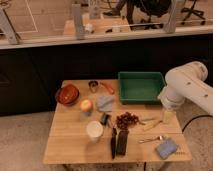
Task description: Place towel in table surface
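A crumpled grey-blue towel [105, 103] lies on the wooden table [70, 140], left of centre, beside an orange fruit [86, 105]. My white arm [187, 87] reaches in from the right. Its gripper [167, 116] hangs over the table's right side, just in front of the green tray [141, 86] and well to the right of the towel. It holds nothing that I can see.
A red bowl [67, 93], a small metal cup [93, 85], an orange tool [108, 88], a white cup [94, 130], dark flat objects [119, 141], a dark red cluster [127, 120], a fork [150, 139] and a blue sponge-like pad [166, 148] also lie on the table.
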